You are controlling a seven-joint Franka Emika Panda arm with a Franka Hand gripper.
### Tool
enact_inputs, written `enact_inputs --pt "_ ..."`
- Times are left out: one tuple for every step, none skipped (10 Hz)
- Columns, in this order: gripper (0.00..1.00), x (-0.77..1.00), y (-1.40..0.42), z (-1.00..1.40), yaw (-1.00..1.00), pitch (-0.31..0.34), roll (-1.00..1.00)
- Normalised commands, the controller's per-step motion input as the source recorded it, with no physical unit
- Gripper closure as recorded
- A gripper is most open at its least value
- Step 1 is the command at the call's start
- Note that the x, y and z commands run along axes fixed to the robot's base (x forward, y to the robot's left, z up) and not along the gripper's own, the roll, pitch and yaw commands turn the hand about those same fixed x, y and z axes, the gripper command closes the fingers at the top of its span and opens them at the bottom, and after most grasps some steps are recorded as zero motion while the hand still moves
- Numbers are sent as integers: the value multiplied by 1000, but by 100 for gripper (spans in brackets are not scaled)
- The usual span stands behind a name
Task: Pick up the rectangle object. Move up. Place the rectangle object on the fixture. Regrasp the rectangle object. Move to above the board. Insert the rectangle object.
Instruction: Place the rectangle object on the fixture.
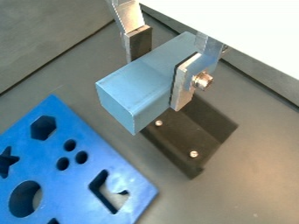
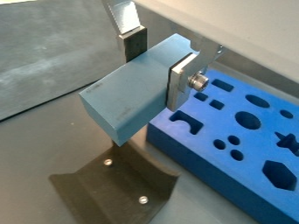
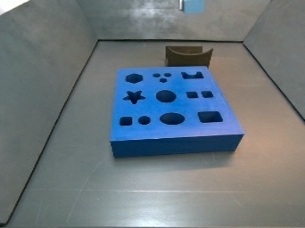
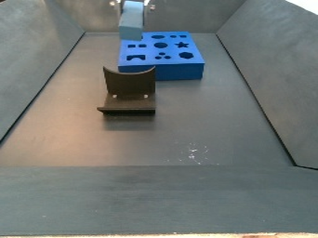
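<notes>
Block (image 1: 138, 87) sat nearest the lens in both wrist views, a light grey-blue bar (image 2: 131, 92) clamped across its width between the two silver fingers (image 1: 184, 80). Gripper (image 1: 159, 66) was pinching the block, dark pads pressed on opposite long faces, one end of the block sticking out past the fingers toward the camera. Second finger (image 2: 128, 33) showed behind the block, the near one (image 2: 183, 81) in front with a screw on its plate.

Below the held block lay the fixture (image 1: 191, 133), dark, on the grey floor, apart from the block and not touching it. Same fixture (image 2: 117, 182) seen under the block's free end. Board (image 1: 68, 171), bright blue with shaped holes, lay beside the fixture; also visible at (image 2: 233, 138).

Side views: gripper high up at the frame edge, only the block (image 3: 192, 5) and (image 4: 132, 17) showing, well above the floor. Fixture (image 3: 188, 55) stood just behind the board (image 3: 170, 111), a small gap between them. From the opposite side the fixture (image 4: 128, 91) was nearer, the board (image 4: 165, 54) behind it.
</notes>
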Motion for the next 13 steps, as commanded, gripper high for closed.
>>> enact_inputs --pt "100 174 239 -4 -23 91 -1000" --pt "100 112 92 -8 -32 103 -1000" --pt "100 64 39 -9 -42 108 -1000" --pt "100 56 41 -5 -56 113 -1000" --pt "100 69 46 -15 -75 129 -1000" --pt "100 77 44 -16 -87 147 -1000" --pt "100 87 49 -21 -110 166 -1000" --pt "100 88 52 -26 -133 179 -1000" --pt "100 84 50 -25 -166 192 -1000" --pt "100 79 49 -19 -144 187 -965" --pt "100 83 49 -23 -140 141 -717" --pt "100 81 47 -25 -144 123 -602" --pt "100 69 40 -17 -138 70 -390"
